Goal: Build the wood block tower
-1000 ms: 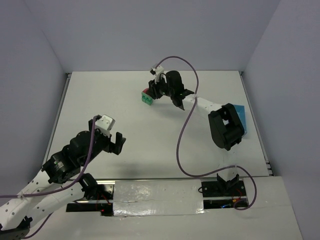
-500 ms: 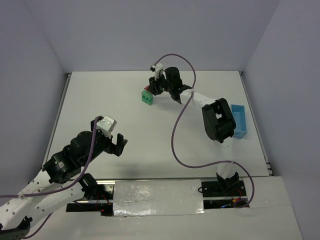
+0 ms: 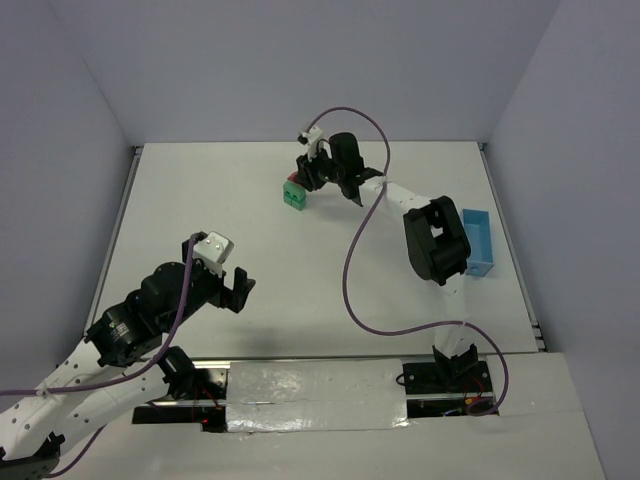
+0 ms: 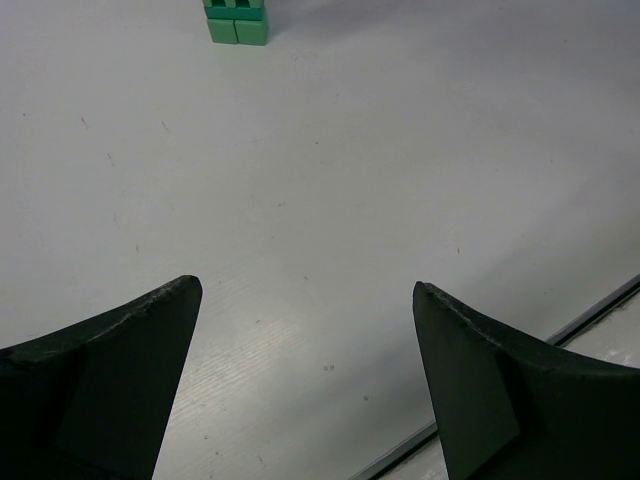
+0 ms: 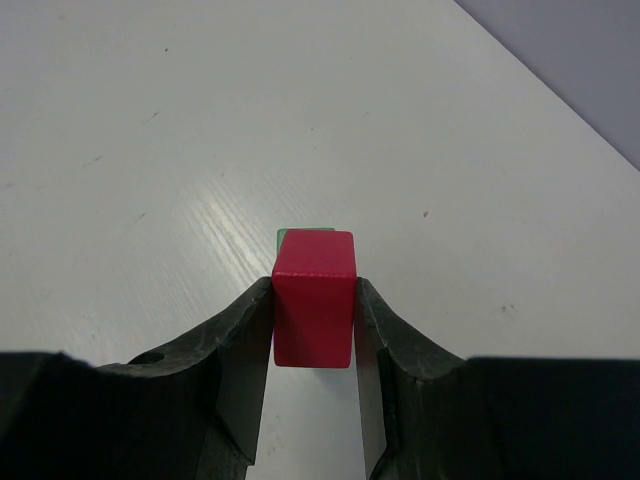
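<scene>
The green blocks (image 3: 293, 194) stand stacked at the far middle of the table; they show at the top of the left wrist view (image 4: 237, 22). My right gripper (image 3: 305, 180) is shut on the red wedge (image 5: 314, 297) and holds it right over the green stack, whose top edge (image 5: 300, 233) just peeks out behind it. Whether the wedge touches the green is hidden. In the top view only a red sliver (image 3: 293, 180) shows beside the fingers. My left gripper (image 3: 238, 283) is open and empty at the near left, far from the blocks.
A light blue tray (image 3: 479, 241) sits at the right side of the table, partly behind the right arm. The right arm's purple cable (image 3: 362, 262) loops over the table's middle. The table's near edge strip (image 4: 520, 358) shows in the left wrist view.
Over the second, the right arm stretched out further and carried the red wedge slightly toward the back over the green blocks. In the last half second almost nothing moved. The left arm stayed still.
</scene>
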`<state>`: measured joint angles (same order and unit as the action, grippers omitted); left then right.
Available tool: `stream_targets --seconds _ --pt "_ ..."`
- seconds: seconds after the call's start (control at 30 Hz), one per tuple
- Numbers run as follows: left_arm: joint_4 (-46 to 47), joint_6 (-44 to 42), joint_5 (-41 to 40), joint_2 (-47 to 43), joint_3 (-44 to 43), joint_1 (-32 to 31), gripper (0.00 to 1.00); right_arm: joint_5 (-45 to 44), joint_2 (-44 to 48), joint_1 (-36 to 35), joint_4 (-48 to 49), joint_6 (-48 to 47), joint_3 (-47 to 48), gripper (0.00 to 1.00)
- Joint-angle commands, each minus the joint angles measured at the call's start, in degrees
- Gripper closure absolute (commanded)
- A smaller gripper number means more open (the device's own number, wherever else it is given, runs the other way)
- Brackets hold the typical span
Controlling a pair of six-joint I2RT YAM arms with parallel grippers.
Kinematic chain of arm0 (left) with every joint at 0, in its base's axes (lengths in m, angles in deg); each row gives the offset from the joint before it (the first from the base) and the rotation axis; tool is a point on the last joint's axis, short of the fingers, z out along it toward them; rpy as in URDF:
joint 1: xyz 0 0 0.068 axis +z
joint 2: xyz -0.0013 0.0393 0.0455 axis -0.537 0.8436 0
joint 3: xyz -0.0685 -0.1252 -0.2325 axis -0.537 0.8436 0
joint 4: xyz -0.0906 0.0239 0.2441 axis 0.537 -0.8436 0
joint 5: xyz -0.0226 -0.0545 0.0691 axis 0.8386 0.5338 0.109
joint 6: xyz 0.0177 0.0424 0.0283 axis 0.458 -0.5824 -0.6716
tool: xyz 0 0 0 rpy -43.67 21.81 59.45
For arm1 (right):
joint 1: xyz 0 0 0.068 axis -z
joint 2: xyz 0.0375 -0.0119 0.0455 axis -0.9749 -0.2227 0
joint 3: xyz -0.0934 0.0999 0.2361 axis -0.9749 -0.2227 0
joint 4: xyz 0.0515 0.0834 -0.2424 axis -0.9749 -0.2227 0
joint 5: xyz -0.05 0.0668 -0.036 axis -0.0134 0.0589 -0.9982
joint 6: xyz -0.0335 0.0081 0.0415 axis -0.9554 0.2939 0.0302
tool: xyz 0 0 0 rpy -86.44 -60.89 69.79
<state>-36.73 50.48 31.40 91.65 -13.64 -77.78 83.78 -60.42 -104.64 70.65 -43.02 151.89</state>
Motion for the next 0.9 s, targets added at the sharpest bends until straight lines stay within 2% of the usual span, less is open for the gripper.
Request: stream_targets --seconds 0.0,0.13,0.87 --pt "2.83 -1.2 0.81 0.06 0.38 0.12 0.0 1.43 -1.15 0.0 -0.35 -1.26 2.62 0.86" --pt "2.92 -1.29 0.98 -0.03 0.38 0.03 0.0 1.7 -1.67 0.08 -1.14 -1.43 3.41 0.81" --pt "3.01 -1.46 1.68 -0.03 0.47 0.12 0.01 3.02 -3.87 0.0 -5.27 -2.49 7.81 0.71"
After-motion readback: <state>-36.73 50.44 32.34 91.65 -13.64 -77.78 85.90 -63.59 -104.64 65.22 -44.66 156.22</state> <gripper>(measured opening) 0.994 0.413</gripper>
